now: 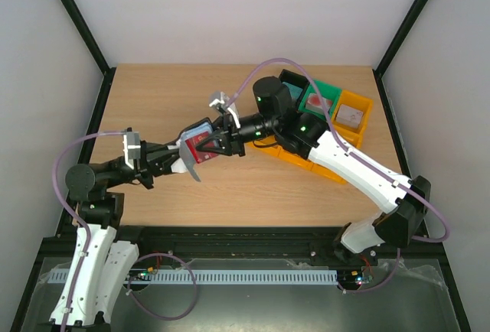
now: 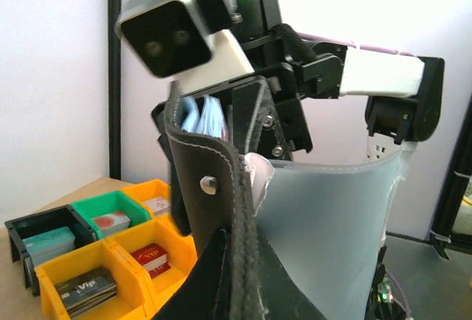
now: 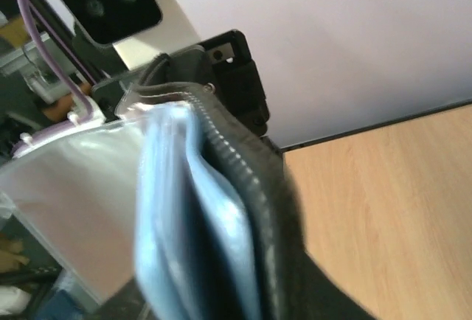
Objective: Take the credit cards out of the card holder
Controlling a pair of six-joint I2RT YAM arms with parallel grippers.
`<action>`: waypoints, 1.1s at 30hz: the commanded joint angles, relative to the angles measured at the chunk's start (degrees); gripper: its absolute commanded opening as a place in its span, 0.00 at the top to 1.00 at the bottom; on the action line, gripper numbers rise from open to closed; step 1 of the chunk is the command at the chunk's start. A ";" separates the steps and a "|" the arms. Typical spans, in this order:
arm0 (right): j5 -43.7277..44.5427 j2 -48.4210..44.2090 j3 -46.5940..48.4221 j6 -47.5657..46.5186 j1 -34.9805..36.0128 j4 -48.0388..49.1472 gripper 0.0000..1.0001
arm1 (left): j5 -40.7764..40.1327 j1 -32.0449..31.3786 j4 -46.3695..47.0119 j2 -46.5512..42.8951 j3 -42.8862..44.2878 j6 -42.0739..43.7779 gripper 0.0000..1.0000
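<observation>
Pressed up against both wrist cameras is the card holder [image 2: 214, 209]. Its black stitched edge fills the foreground and blurs towards the bottom of each view, and its metal snap shows in the left one. It hangs in the air above the middle of the bench [image 1: 253, 187], between the two arms. Blue-grey pocket faces show at its top edge. From above, a red credit card [image 1: 200, 147] shows against it, but how far that card is out cannot be told. A pale translucent flap [image 2: 332, 231] curves off the holder's side and hides what is behind it.

The left gripper [image 1: 178, 160] is clenched on the holder's near end, its fingers partly hidden in its own view. The right gripper [image 1: 222, 142] meets the holder's opposite end, and whether it is clamped there cannot be told. Both arms reach nearly level towards the holder. To the right of the holder, yellow, green and black bins [image 2: 48, 294] stand on the bench with cards in them.
</observation>
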 commanded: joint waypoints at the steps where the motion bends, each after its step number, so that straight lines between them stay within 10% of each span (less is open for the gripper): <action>1: 0.02 0.76 2.67 1.45 -0.21 -0.61 0.91 | -2.21 -0.23 0.55 -0.03 1.11 0.51 0.98; 4: 3.62 0.02 2.90 1.76 -0.23 -1.29 0.98 | -7.86 -0.23 -5.33 -0.17 1.36 1.52 0.98; 9: 28.17 -2.76 1.17 2.97 -0.23 -2.97 0.99 | -32.98 1.24 -21.57 -0.83 2.01 4.57 0.28; 17: 77.45 12.05 19.13 13.11 2.52 -30.47 0.98 | -33.57 3.64 -23.50 -2.37 0.64 6.70 0.41; 23: 60.06 16.17 21.92 11.04 7.09 -24.16 0.98 | -22.38 0.44 -17.11 -1.23 -1.40 -0.51 0.66; 33: 37.92 14.15 17.73 12.60 7.13 -9.76 0.98 | -25.83 -3.49 -21.99 4.90 -2.87 -4.47 0.77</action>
